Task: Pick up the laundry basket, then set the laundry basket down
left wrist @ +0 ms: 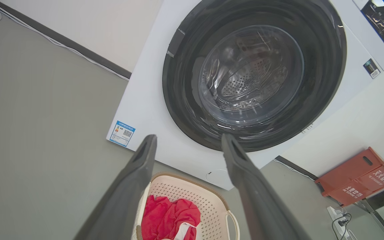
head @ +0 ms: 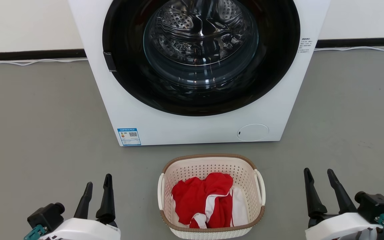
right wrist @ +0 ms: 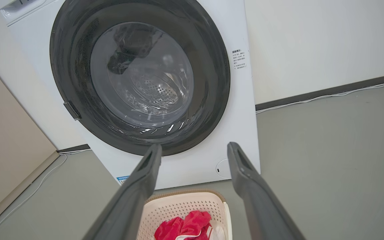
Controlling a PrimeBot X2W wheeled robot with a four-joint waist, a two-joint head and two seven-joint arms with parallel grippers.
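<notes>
On the floor (head: 45, 133) just before the washer (head: 145, 110) sits the basket (head: 208, 156), red cloth (head: 198, 196) inside, not yet lifted: by my reading both lift and set-down remain. Left end effector (head: 98, 180) and right end effector (head: 318, 170) hang either side, well apart from it, each with 2 fingers spread, holding nothing. Floor lies open on both flanks toward the 2 white handles (head: 261, 186); the washer front near the far rim leaves less room there
</notes>
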